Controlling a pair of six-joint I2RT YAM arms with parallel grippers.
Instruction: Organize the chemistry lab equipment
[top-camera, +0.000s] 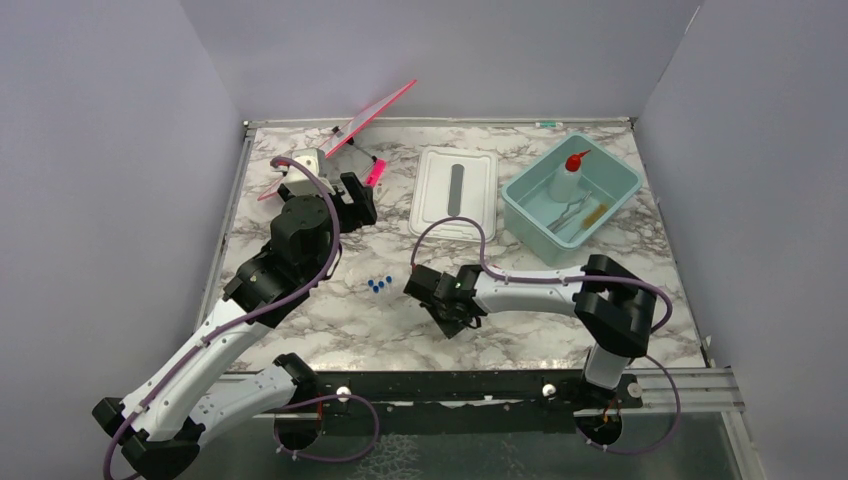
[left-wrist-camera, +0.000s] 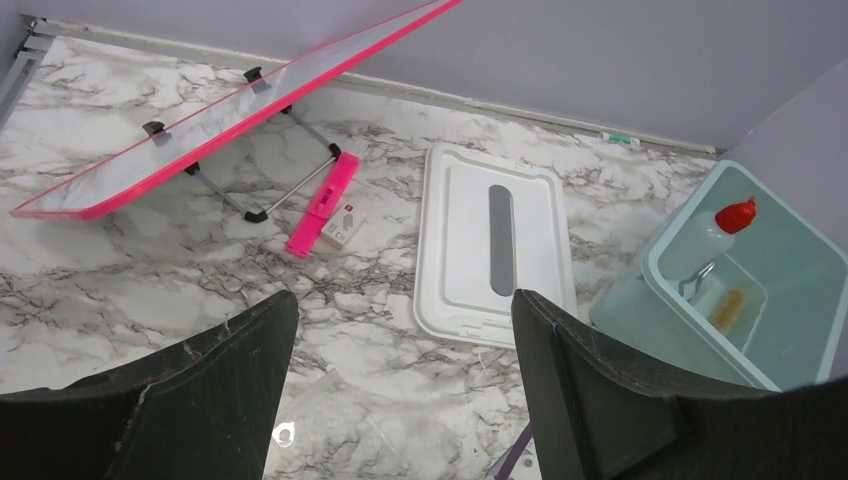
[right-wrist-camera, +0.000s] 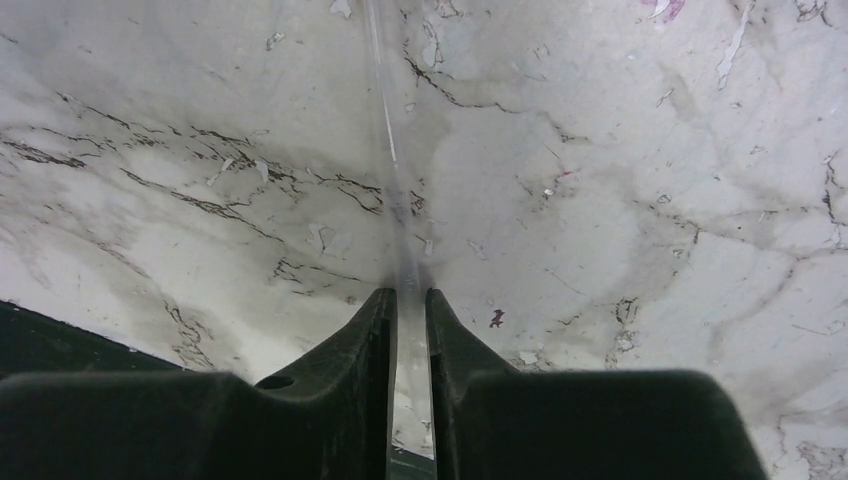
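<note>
few clear blue-capped tubes (top-camera: 378, 286), v. thin

Pale lavender-grey walls (top-camera: 450, 50) enclose a grey-veined white marble tabletop (top-camera: 350, 320) on three sides, a black rail (top-camera: 450, 385) along its near edge.

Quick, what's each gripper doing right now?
Left gripper: open, holding nothing.
Right gripper: closed on a thin clear rod.

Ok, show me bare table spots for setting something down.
Bare marble: the near strip between left arm and right arm; between white lid and blue-capped tubes. Crowded: pink-edged board corner with left gripper; teal tub; right gripper pinching a clear rod.
</note>
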